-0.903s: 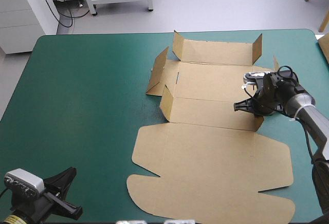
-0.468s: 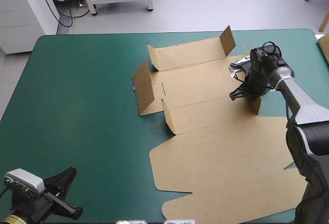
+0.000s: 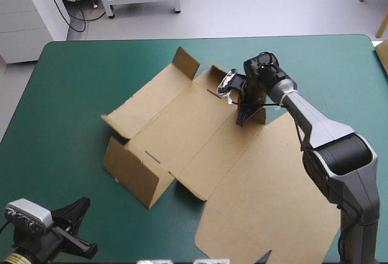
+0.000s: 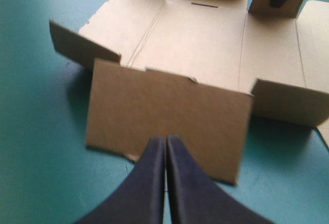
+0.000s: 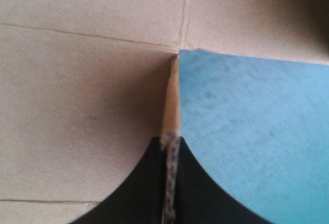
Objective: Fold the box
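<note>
The brown box (image 3: 200, 137) lies as a cut sheet, turned slantwise on the teal-green cover, with several side flaps raised and its broad lid panel (image 3: 273, 197) flat toward the near right. My right gripper (image 3: 244, 114) is shut on a small upright flap (image 3: 258, 116) near the sheet's far side. In the right wrist view the board's edge runs between the fingers of that gripper (image 5: 171, 142). My left gripper (image 3: 77, 227) sits at the table's near left corner, away from the sheet. In its own view the left gripper (image 4: 165, 143) is shut and empty, a raised wall (image 4: 164, 116) just ahead.
Bare teal-green cover (image 3: 66, 94) stretches left of the box. A pale brown edge (image 3: 384, 55) shows at the table's far right. The lid panel reaches close to the table's near edge.
The right gripper has swung left and toward the far side with the flap in it. The whole sheet turned counter-clockwise and slid left. The left arm has not moved.
</note>
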Motion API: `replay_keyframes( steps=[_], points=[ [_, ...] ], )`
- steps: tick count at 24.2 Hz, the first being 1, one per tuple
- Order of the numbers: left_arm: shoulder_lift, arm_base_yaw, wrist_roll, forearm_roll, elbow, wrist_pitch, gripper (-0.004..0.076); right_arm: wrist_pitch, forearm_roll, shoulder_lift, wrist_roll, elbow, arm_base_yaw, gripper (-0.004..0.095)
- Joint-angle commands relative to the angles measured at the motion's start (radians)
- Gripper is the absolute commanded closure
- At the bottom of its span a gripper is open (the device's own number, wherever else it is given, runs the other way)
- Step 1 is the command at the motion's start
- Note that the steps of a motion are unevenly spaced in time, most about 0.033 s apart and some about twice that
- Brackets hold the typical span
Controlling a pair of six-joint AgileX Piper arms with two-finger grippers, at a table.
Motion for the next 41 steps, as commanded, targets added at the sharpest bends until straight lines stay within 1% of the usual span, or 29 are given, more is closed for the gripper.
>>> replay_keyframes(
  steps=[1, 6, 8, 12, 16, 19, 27, 29, 31, 32, 33, 34, 36, 41],
  points=[
    [0.022, -0.006, -0.003, -0.026, -0.023, -0.075, 0.0731, 0.0, -0.013, -0.049, -0.112, -0.034, 0.058, 0.093],
    [0.022, -0.006, -0.003, -0.026, -0.023, -0.075, 0.0731, -0.023, -0.016, -0.048, -0.196, -0.038, 0.122, 0.093],
    [0.022, -0.006, -0.003, -0.026, -0.023, -0.075, 0.0731, -0.049, -0.015, -0.047, -0.226, -0.044, 0.137, 0.093],
    [0.022, -0.006, -0.003, -0.029, -0.023, -0.075, 0.0731, -0.086, -0.008, -0.047, -0.239, -0.053, 0.155, 0.093],
    [0.022, -0.006, -0.003, -0.029, -0.023, -0.075, 0.0731, -0.121, 0.016, -0.045, -0.272, -0.053, 0.158, 0.093],
    [0.022, -0.006, -0.003, -0.029, -0.023, -0.075, 0.0731, -0.167, 0.006, -0.027, -0.272, -0.053, 0.158, 0.093],
    [0.022, -0.006, -0.003, -0.03, -0.023, -0.075, 0.0731, -0.186, 0.0, -0.001, -0.272, -0.053, 0.158, 0.0924],
    [0.022, -0.006, -0.003, -0.03, -0.023, -0.075, 0.0731, -0.167, -0.001, -0.001, -0.261, -0.074, 0.158, 0.0891],
    [0.022, -0.006, -0.003, -0.03, -0.023, -0.075, 0.0731, -0.099, -0.001, -0.001, -0.235, -0.14, 0.158, 0.0781],
    [0.022, -0.006, -0.003, -0.03, -0.023, -0.075, 0.0731, -0.051, -0.001, -0.001, -0.213, -0.198, 0.158, 0.0702],
    [0.022, -0.006, -0.003, -0.03, -0.023, -0.075, 0.0731, -0.022, 0.001, -0.001, -0.197, -0.231, 0.158, 0.0665],
    [0.022, -0.006, -0.003, -0.03, -0.023, -0.075, 0.0731, 0.001, 0.003, -0.003, -0.165, -0.277, 0.158, 0.0617],
    [0.022, -0.006, -0.003, -0.03, -0.023, -0.075, 0.0731, 0.001, 0.001, -0.025, -0.04, -0.358, 0.158, 0.0543],
    [0.022, -0.006, -0.003, -0.03, -0.023, -0.075, 0.0731, 0.001, -0.01, -0.113, 0.067, -0.38, 0.158, 0.0535]
  ],
)
